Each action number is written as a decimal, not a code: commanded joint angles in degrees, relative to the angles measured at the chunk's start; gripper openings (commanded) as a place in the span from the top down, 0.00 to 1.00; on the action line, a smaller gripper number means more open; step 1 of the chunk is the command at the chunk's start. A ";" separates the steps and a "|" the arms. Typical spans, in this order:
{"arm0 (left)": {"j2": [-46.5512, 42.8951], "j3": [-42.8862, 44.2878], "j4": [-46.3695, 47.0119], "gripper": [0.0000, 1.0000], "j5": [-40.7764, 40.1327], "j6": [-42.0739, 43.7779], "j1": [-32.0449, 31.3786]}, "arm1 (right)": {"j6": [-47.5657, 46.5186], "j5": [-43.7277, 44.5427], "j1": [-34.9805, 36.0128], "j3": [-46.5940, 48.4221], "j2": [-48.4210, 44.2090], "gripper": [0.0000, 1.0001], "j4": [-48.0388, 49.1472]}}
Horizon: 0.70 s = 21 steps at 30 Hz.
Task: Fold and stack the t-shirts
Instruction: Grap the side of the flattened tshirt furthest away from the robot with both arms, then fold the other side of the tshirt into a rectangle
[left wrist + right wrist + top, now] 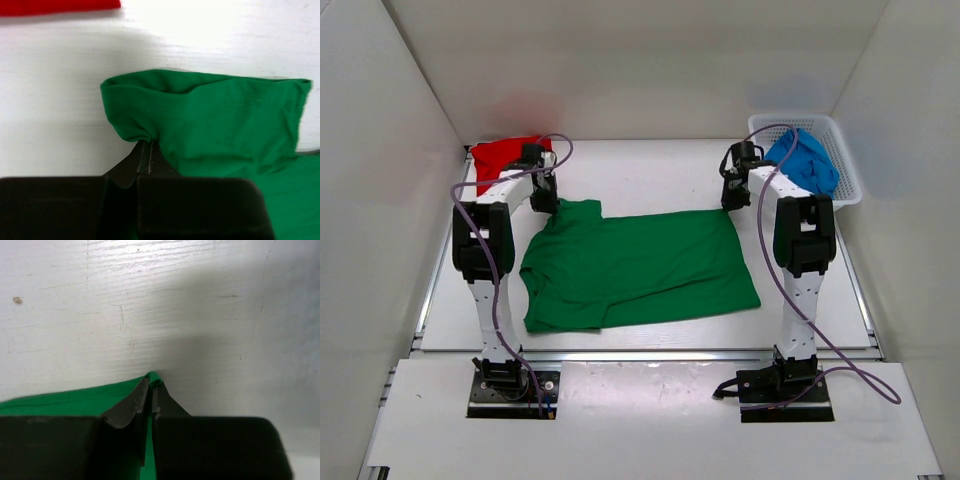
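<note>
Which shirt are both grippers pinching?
The green cloth t-shirt spread flat mid-table; the red cloth shirt lies far left, the blue cloth shirt sits in the white plastic lattice basket.

Red t-shirt (496, 159) partly behind the left arm (480, 240)

Three t-shirts are here: one green t-shirt (640, 265), one red t-shirt (500, 155), one blue t-shirt (807, 160). There is one white lattice basket (847, 172), one counter (650, 175) and two arms, the left arm (485, 240) and the right arm (805, 235).
</note>
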 commanded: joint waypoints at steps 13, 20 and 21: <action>-21.94 -7.31 -2.31 1.00 0.86 3.84 0.89 | -6.85 -5.86 1.50 -22.18 -21.88 1.00 12.58; -33.80 -23.05 0.86 1.00 0.24 3.67 0.81 | -7.20 -12.27 -1.66 -37.54 -32.18 1.00 19.43; -35.38 -25.42 0.95 1.00 -0.02 3.32 0.72 | -7.29 -13.16 -2.19 -39.05 -33.41 1.00 20.48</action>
